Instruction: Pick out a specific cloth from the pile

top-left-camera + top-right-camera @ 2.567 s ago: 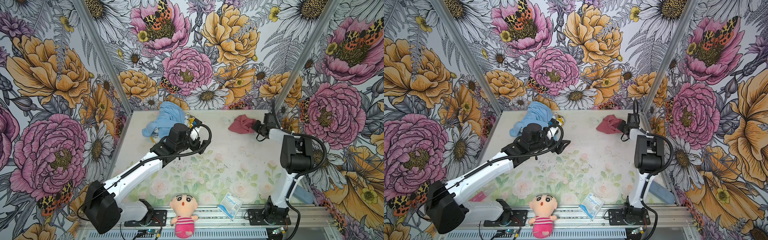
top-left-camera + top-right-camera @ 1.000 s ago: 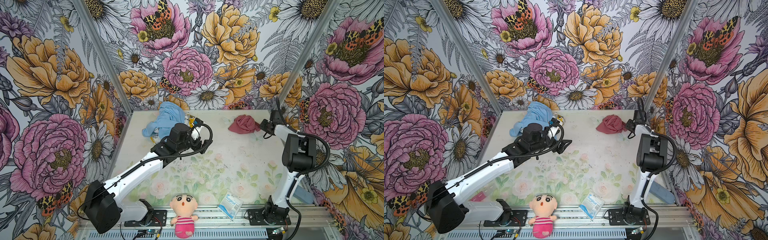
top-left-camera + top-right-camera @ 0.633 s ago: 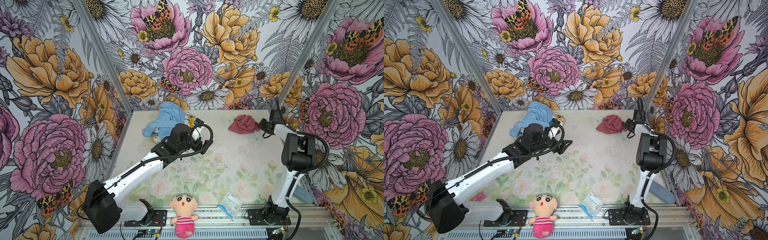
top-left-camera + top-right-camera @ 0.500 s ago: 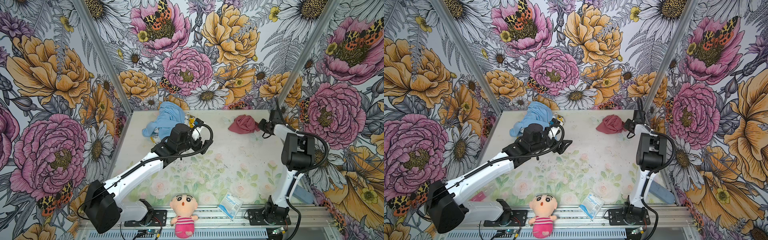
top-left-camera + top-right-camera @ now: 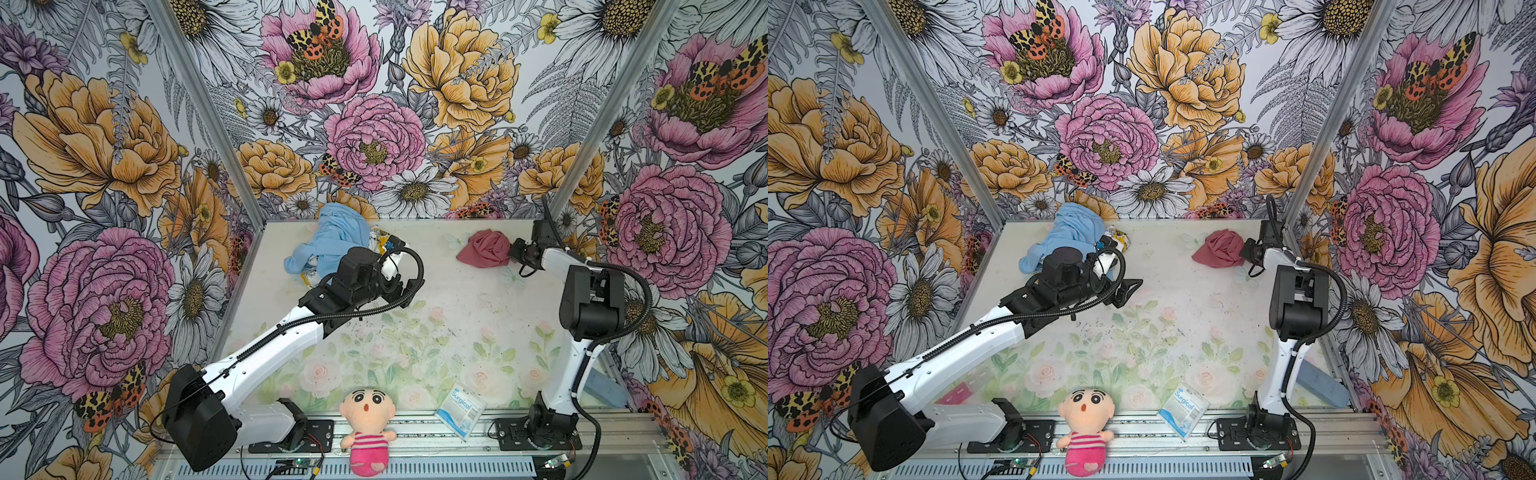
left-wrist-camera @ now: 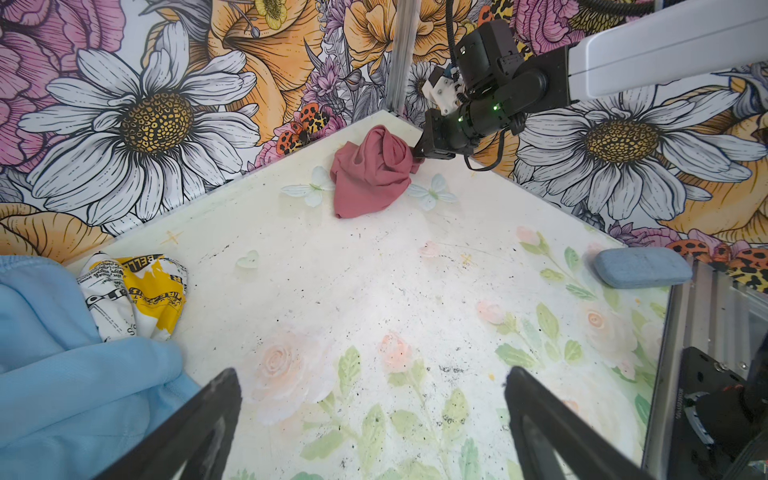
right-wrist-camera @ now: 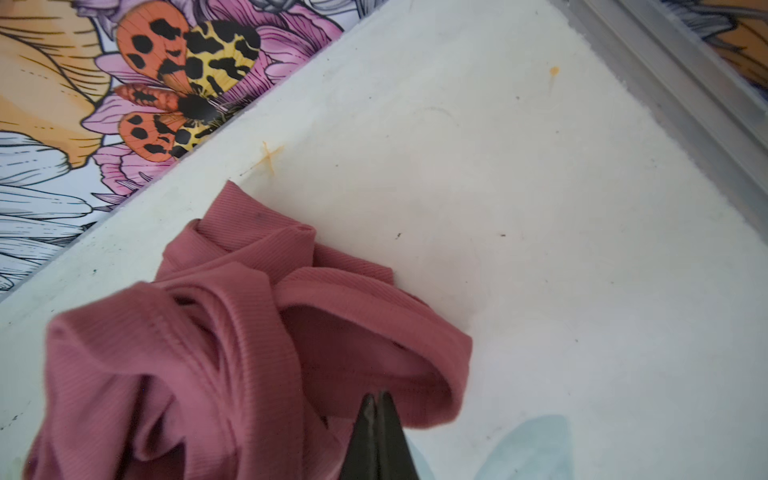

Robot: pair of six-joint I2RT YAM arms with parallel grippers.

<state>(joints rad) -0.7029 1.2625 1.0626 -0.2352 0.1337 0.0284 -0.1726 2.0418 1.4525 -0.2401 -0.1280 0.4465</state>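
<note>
The cloth (image 5: 484, 253), a crumpled dusty-rose piece, lay on the table (image 5: 457, 316) near the far right corner in both top views, well apart from the pile (image 5: 332, 241) by the far left corner. My right gripper (image 5: 512, 254) sat low against the cloth's right edge, touching it. My left gripper (image 5: 397, 286) hung over the table just on the near side of the pile. In a top view its black fingers (image 5: 1133, 286) stood spread with nothing between them.

In the left wrist view my left gripper (image 6: 370, 415) was wide open and empty over bare table, its two fingers (image 6: 208, 415) far apart. The pile (image 6: 62, 353) lay beside them, the light blue cloth (image 6: 83, 374) touching the white-and-yellow printed cloth (image 6: 133, 291). Across the table the cloth (image 6: 370, 174) sat bunched in the corner, and my right gripper (image 6: 417, 153) met its edge there.

In the right wrist view the cloth (image 7: 208, 353) filled the lower left of the frame in ribbed folds, resting on the table (image 7: 540, 249). My right gripper (image 7: 378, 403) had its tips pressed together with no gap, right at a rolled hem. I could not tell whether any fabric was caught between them.
</note>
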